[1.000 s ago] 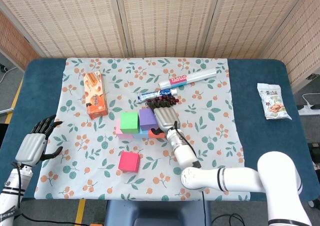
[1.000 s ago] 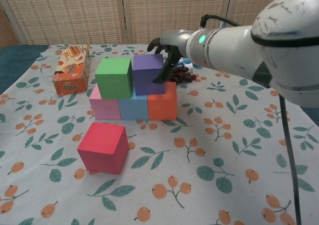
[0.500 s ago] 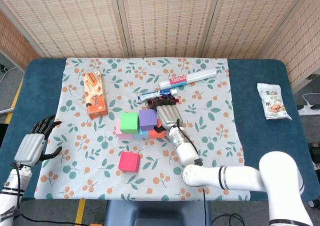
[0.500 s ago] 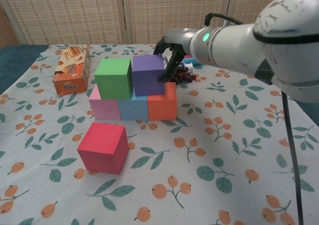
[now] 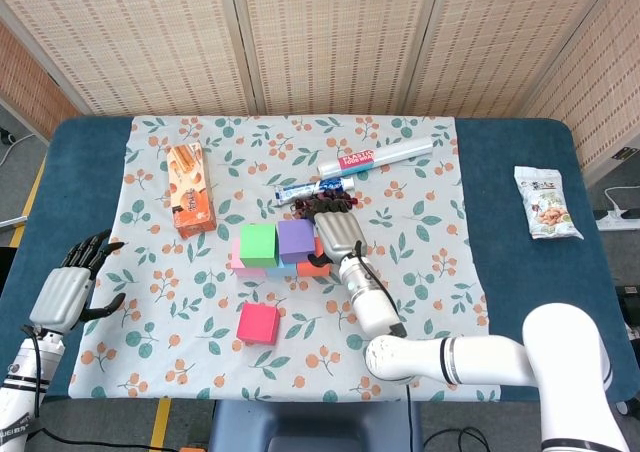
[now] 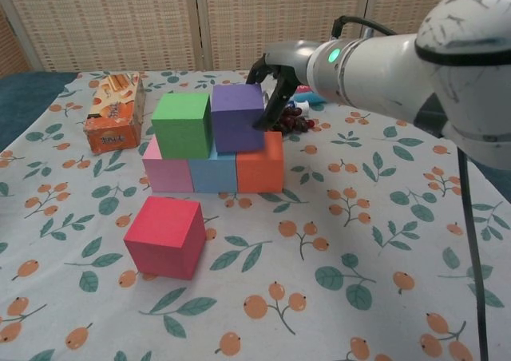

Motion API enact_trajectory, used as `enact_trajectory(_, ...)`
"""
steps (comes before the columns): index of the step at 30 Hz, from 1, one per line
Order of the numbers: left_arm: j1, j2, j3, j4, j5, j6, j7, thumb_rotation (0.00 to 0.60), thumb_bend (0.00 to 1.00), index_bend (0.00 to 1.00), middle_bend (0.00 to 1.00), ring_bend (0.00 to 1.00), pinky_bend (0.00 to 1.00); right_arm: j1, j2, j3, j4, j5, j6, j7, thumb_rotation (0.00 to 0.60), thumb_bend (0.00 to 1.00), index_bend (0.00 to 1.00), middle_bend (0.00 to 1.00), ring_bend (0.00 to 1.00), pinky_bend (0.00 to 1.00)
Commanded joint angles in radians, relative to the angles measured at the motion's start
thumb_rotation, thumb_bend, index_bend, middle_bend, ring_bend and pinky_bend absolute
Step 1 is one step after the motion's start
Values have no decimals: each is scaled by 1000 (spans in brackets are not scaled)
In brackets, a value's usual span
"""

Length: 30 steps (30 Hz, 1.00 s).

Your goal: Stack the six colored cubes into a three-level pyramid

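A floral cloth covers the blue table before woven screens. At its centre, green cube and purple cube sit on the pink, blue, orange row; the magenta cube lies apart at 6 o'clock. The right hand touches the purple cube's 3 o'clock face, fingers gripping the cube, while the left hand hangs at 9 o'clock, fingers spread.

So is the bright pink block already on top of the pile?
No, the bright pink block sits alone on the cloth, in front of the pile.

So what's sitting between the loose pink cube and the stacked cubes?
Nothing: in the chest view only bare flowered cloth separates the pink cube from the stack's bottom row.
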Motion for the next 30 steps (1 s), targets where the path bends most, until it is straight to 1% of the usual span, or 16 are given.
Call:
enact_trajectory(1, 0, -2, 1, 4, 2, -1, -6, 600, 311, 147, 0, 0, 94, 1, -7, 1, -3, 6, 10, -6, 600, 208, 348, 77, 0, 0)
enact_trajectory(13, 0, -12, 8, 33, 20, 0, -38, 600, 311, 146, 0, 0, 94, 3, -40, 8, -7, 9, 53, -26, 600, 208, 338, 77, 0, 0)
enact_trajectory(30, 0, -16, 9, 48, 24, -1, -57, 600, 311, 144, 0, 0, 95, -2, -62, 24, 8, 5, 63, -45, 600, 207, 319, 77, 0, 0)
